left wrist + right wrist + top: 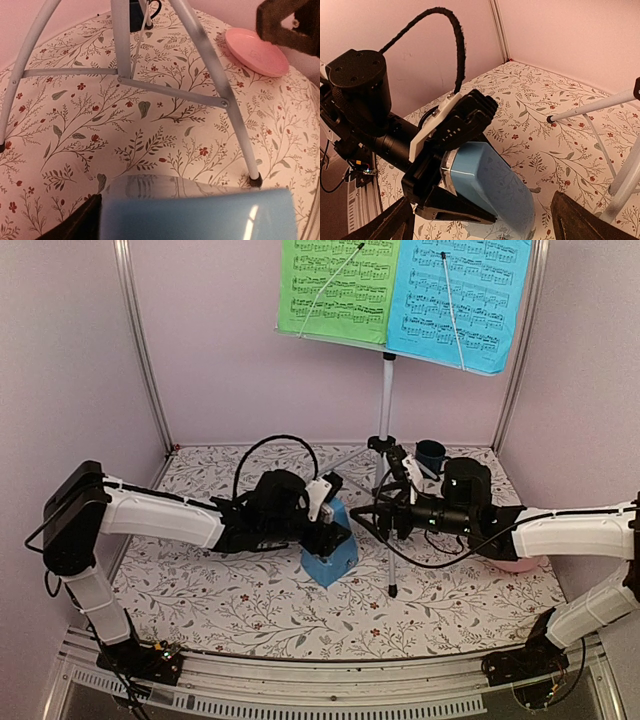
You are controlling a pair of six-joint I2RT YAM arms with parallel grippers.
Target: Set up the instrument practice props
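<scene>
The silver music stand stands at mid-table, with the green sheet and the blue sheet on its desk. My left gripper is opening around the top of the blue pyramid metronome, which leans over just left of the stand's front leg, its base at the cloth. The right wrist view shows the metronome in those jaws. It fills the bottom of the left wrist view. My right gripper is open and empty beside the stand's pole, facing the metronome.
A dark blue mug stands behind the stand, near the back wall. A pink plate lies partly under my right arm and also shows in the left wrist view. The stand's legs spread over the floral cloth.
</scene>
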